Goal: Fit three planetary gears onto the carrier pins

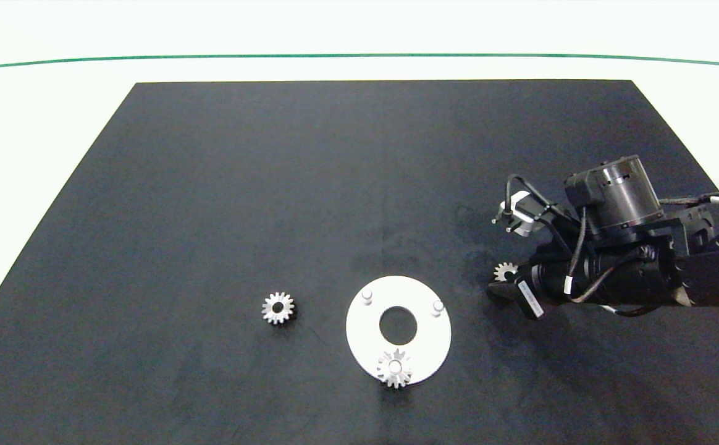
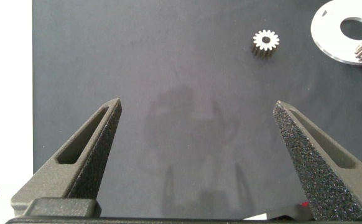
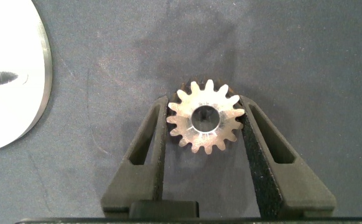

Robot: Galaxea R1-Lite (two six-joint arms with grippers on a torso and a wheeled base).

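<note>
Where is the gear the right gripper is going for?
In the head view it lies on the black mat just right of the white disc; the right wrist view shows this gear between the right gripper fingers.
</note>
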